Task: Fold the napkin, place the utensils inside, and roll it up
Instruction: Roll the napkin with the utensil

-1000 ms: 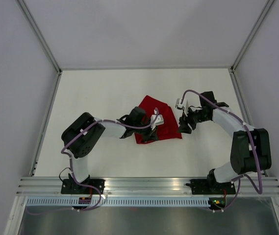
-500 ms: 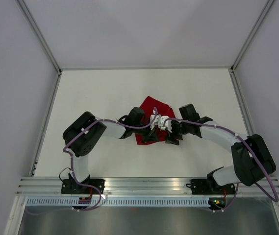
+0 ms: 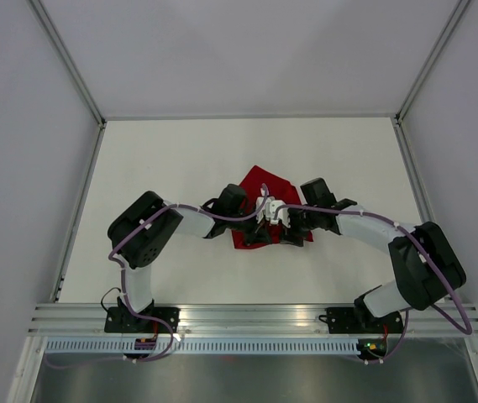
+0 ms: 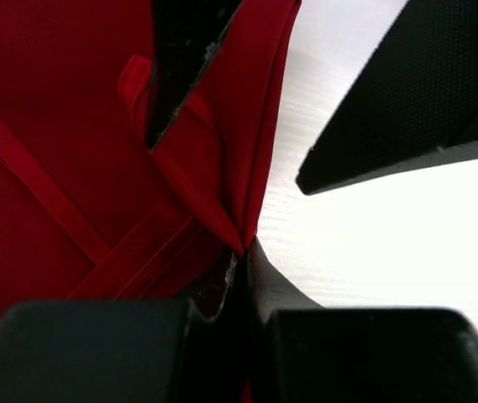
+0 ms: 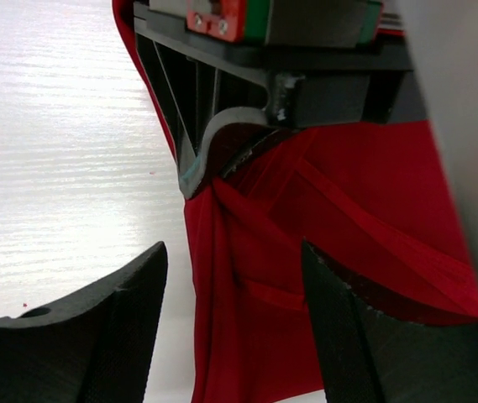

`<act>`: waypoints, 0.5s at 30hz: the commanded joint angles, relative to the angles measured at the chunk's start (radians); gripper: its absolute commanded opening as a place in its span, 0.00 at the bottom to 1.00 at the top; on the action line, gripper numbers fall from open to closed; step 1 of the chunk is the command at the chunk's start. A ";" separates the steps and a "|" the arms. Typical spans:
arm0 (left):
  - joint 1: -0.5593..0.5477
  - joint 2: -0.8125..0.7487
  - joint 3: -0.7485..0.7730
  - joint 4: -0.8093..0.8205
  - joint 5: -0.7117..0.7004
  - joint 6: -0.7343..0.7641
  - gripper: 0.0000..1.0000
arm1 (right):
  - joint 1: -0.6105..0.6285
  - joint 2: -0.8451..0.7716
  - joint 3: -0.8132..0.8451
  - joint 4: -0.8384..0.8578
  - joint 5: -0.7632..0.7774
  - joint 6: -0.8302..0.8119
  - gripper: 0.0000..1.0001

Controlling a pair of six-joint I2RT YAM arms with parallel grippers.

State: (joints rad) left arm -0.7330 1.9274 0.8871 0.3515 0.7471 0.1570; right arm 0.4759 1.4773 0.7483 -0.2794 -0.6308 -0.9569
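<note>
White table [image 3: 154, 168], grey walls. Napkin [image 3: 265, 180] sits mid-table, creased and partly doubled over, edges not lined up. My left fingers [image 4: 251, 281] are clamped on a pinch of napkin edge, pulling it into a ridge. My right fingers [image 3: 291, 231] are apart, straddling the cloth just beside that pinch, holding nothing. No utensils in view. My read: fold underway, not finished; utensils and rolling left to do.
</note>
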 commanded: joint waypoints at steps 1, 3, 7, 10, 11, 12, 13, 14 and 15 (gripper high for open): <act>-0.009 0.056 -0.039 -0.101 -0.012 0.007 0.02 | 0.021 0.052 0.046 -0.030 0.002 -0.057 0.69; -0.009 0.055 -0.037 -0.103 -0.009 0.007 0.02 | 0.023 0.070 0.063 -0.050 0.008 -0.066 0.64; -0.008 0.047 -0.039 -0.103 -0.005 0.007 0.02 | 0.023 0.109 0.074 -0.087 0.023 -0.083 0.60; -0.005 0.042 -0.040 -0.105 0.000 0.013 0.02 | 0.023 0.121 0.083 -0.121 0.022 -0.092 0.60; -0.005 0.041 -0.040 -0.106 0.004 0.015 0.02 | 0.023 0.123 0.085 -0.129 0.019 -0.094 0.60; -0.005 0.039 -0.042 -0.106 0.008 0.015 0.02 | 0.023 0.120 0.085 -0.133 0.011 -0.091 0.60; -0.005 0.036 -0.043 -0.106 0.008 0.019 0.02 | 0.024 0.117 0.082 -0.138 0.006 -0.089 0.60; -0.003 0.036 -0.043 -0.109 0.009 0.021 0.02 | 0.024 0.115 0.079 -0.138 0.003 -0.086 0.60; -0.003 0.036 -0.043 -0.114 0.009 0.021 0.02 | 0.030 0.110 0.076 -0.130 0.005 -0.074 0.60</act>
State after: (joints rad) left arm -0.7101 1.9282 0.8776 0.3473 0.7883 0.1326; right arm 0.4751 1.5532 0.8326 -0.3378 -0.6312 -1.0019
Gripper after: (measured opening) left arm 0.062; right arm 0.600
